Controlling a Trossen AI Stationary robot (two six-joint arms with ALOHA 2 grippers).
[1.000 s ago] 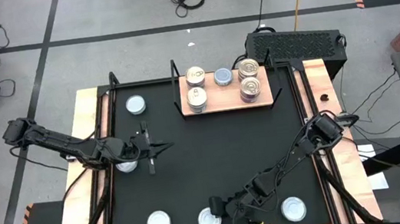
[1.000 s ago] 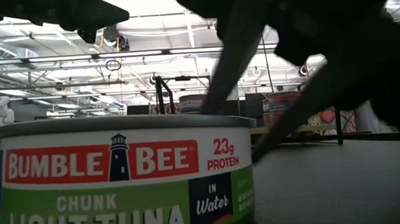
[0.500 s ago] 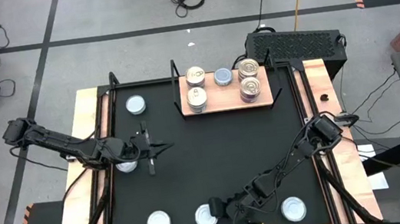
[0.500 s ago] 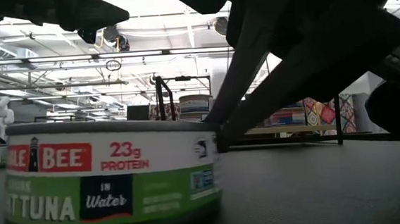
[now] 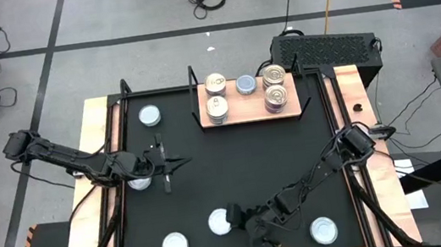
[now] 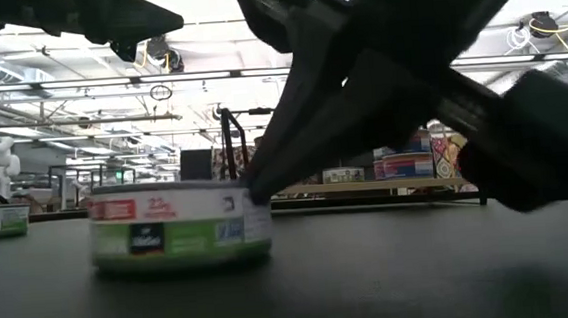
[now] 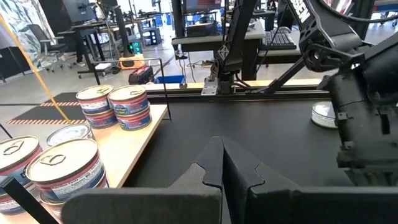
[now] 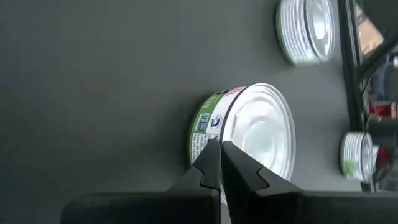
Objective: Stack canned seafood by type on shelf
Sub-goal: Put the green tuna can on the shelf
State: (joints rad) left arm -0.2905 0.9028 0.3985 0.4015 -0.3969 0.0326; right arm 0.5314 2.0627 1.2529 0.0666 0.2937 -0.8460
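Note:
A green-labelled tuna tin (image 5: 219, 221) with a white top stands flat on the black mat (image 5: 244, 171), near the front. My right gripper (image 5: 232, 218) is shut, and its tips sit against the tin's right side (image 8: 219, 146). My left gripper (image 5: 178, 160) hovers shut and level over the mat's left part, touching nothing (image 7: 222, 144). The light-wood shelf (image 5: 250, 118) at the far middle carries several tins, some in stacks of two (image 5: 217, 107). My right gripper pushes the tin with its shut fingertips (image 6: 256, 186), which meet the side wall (image 8: 208, 135) just under the top rim. The fingers slant down from the table's near right. The tin stands upright with its base on the mat.
Loose tins lie at the near left (image 5: 175, 246), near right (image 5: 323, 230), far left (image 5: 149, 115) and under my left arm (image 5: 138, 183). Thin black posts (image 5: 192, 80) stand at the shelf's edges. A black box (image 5: 325, 46) sits behind the table's far right corner.
My right gripper has shut and moved toward the far edge, rolling a little. The tuna tin has slid along the mat ahead of it, toward the far edge and slightly left, staying upright.

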